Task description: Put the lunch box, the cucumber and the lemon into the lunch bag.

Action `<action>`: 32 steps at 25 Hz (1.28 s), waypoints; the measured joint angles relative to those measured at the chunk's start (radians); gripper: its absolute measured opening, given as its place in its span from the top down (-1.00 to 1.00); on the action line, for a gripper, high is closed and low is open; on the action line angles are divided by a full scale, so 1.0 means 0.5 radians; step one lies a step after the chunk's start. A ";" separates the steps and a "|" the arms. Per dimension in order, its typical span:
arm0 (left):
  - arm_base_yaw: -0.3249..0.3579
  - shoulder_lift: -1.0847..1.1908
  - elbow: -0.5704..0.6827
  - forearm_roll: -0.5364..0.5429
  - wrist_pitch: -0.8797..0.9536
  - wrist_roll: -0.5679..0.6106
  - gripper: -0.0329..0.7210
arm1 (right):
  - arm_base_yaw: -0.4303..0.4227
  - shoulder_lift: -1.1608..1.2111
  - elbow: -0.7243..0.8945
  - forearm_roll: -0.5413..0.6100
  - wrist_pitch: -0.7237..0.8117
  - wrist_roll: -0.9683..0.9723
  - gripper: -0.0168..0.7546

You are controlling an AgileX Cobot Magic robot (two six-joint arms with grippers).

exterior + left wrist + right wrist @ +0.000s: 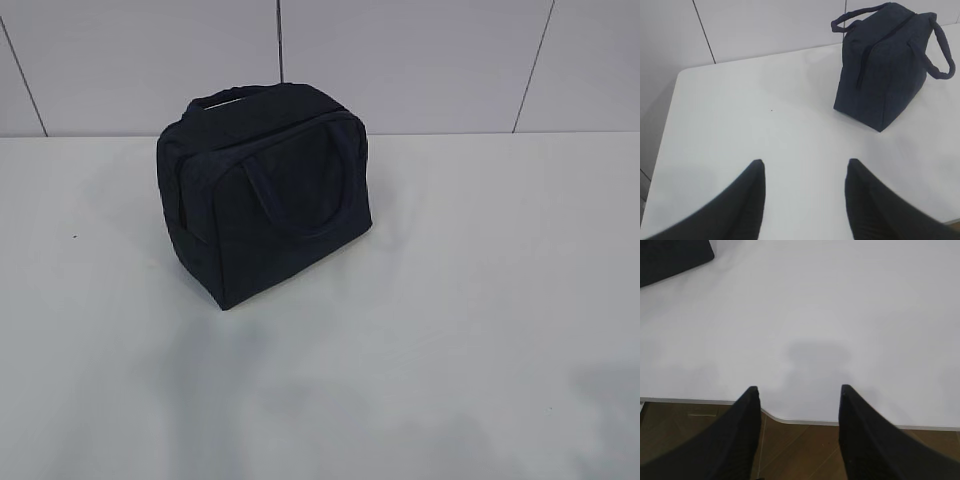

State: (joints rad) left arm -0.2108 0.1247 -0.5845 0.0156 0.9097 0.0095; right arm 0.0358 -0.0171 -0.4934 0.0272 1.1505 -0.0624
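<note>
While both arms hang back at the near edge, the lunch bag stands upright on the white table, left of centre toward the far wall; left gripper jaws apart, empty, bag far right of it; right gripper jaws apart, empty, above the table's near edge.

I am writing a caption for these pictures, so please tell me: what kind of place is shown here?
Probably a lab or test bench, not a home. A plain white table stands against a bare pale panelled wall, and only a dark lunch bag sits on it. Both wrist views show a robot end effector with nothing in it.
</note>
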 joint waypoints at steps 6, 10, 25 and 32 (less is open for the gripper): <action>0.000 -0.225 0.052 -0.004 0.184 -0.116 -0.09 | 0.000 0.000 0.000 0.000 0.000 0.000 -0.04; 0.000 -0.225 0.096 -0.017 0.370 -0.151 -0.09 | 0.000 0.000 0.000 -0.001 0.000 0.000 -0.04; 0.000 -0.225 0.118 -0.031 0.391 -0.094 -0.04 | 0.000 0.000 0.000 -0.001 0.000 0.000 -0.04; 0.000 -0.225 0.118 -0.031 0.391 -0.086 -0.04 | 0.000 0.000 0.000 -0.001 0.000 0.000 -0.03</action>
State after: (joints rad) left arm -0.2108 0.0121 -0.5254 0.0000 1.1050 -0.0335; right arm 0.0358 -0.0171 -0.4934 0.0266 1.1505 -0.0624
